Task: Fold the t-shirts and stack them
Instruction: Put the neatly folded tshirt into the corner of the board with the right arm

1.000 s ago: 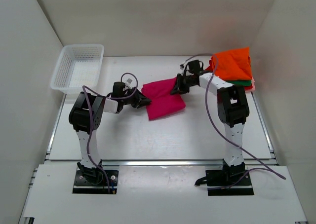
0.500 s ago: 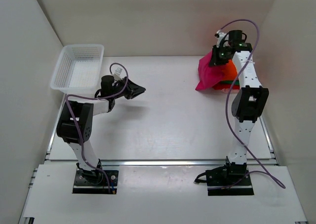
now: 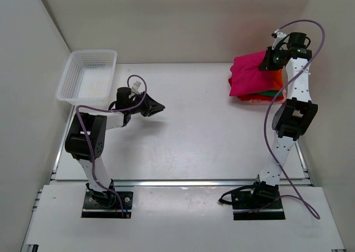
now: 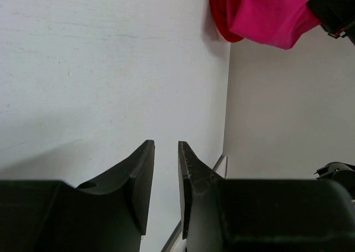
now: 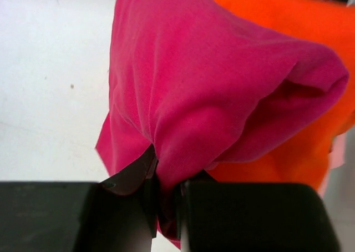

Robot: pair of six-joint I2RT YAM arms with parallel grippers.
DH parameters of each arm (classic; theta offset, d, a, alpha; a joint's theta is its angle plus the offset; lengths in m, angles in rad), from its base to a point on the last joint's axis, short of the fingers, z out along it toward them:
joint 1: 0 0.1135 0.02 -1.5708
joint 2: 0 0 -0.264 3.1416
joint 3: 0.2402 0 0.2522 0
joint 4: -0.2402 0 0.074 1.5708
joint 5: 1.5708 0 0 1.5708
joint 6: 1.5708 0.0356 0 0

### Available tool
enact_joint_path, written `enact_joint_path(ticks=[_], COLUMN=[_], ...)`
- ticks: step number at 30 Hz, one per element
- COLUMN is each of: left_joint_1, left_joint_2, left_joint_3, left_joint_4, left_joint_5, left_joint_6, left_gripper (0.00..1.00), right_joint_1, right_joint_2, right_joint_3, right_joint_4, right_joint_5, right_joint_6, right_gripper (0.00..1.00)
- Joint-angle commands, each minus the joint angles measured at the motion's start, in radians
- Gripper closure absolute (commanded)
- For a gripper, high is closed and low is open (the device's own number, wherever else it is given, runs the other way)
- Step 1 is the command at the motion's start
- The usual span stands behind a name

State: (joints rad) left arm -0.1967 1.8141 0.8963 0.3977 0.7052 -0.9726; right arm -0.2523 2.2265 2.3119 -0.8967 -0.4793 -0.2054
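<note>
Right jaws clamping magenta t-shirt [image 5: 211,96], green t-shirt [image 3: 270,92] seen only overhead

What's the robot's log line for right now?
right gripper: shut on magenta-pink cloth t-shirt | placement: over orange cloth t-shirt, far right | left gripper: open, empty

1 magenta tee [image 3: 248,75], 4 other tees [image 3: 276,83], 1 basket [image 3: 94,52], 2 arms [image 3: 87,140]

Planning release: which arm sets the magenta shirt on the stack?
Right. The right gripper is shut on the magenta shirt above the orange shirt; the left gripper is empty, far away.
</note>
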Motion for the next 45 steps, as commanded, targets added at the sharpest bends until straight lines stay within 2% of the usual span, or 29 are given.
enact_joint_path(ticks=[1,6,12,17,25,29,31,32,33,35,36,38,42,45], left_joint_1=[-0.009,-0.021,-0.030,-0.024,-0.024,-0.018,-0.004,-0.009,-0.007,0.002,0.002,0.008,0.032,0.061], left_joint_2=[-0.002,0.022,0.051,0.067,0.059,0.048,0.042,0.042,0.033,0.015,0.004,-0.016,-0.036,-0.059], left_joint_3=[0.000,-0.013,-0.004,-0.003,0.012,0.006,-0.004,-0.007,-0.005,-0.011,-0.004,0.024,0.072,0.070], left_joint_4=[-0.019,-0.011,0.006,0.006,-0.013,-0.025,-0.033,-0.045,-0.056,-0.088,-0.108,-0.222,-0.359,-0.437], left_joint_5=[0.017,0.028,0.020,0.027,0.024,0.014,0.011,0.010,-0.004,-0.019,-0.035,-0.052,-0.046,-0.020], left_joint_6=[0.038,0.038,0.026,0.026,0.029,0.043,0.052,0.045,0.046,0.066,0.080,0.146,0.271,0.311], left_gripper=[0.65,0.65,0.66,0.65,0.65,0.63,0.59,0.55,0.02,0.02,0.02,0.01,0.01,0.02], right_joint_1=[-0.019,-0.035,-0.054,-0.068,-0.045,-0.012,0.013,0.018,0.028,0.054,0.068,0.090,0.133,0.165], right_joint_2=[-0.048,-0.034,-0.028,-0.062,0.116,0.167,0.179,0.185,0.182,0.154,0.124,0.078,-0.091,-0.291], right_joint_3=[0.076,0.070,0.072,-0.020,0.082,0.060,0.064,0.067,0.064,0.041,0.037,0.008,-0.029,-0.164], right_joint_4=[0.140,0.212,0.249,0.336,0.298,0.340,0.372,0.374,0.389,0.426,0.453,0.484,0.466,0.450], right_joint_5=[-0.033,0.010,0.159,0.195,0.310,0.459,0.542,0.603,0.658,0.735,0.763,0.806,0.906,0.869], right_joint_6=[0.009,0.027,0.008,0.018,0.003,-0.046,-0.067,-0.083,-0.088,-0.130,-0.144,-0.170,-0.129,-0.034], right_gripper=[0.99,1.00,1.00,1.00,1.00,1.00,1.00,0.97,0.93,0.63,0.53,0.01,0.01,0.00])
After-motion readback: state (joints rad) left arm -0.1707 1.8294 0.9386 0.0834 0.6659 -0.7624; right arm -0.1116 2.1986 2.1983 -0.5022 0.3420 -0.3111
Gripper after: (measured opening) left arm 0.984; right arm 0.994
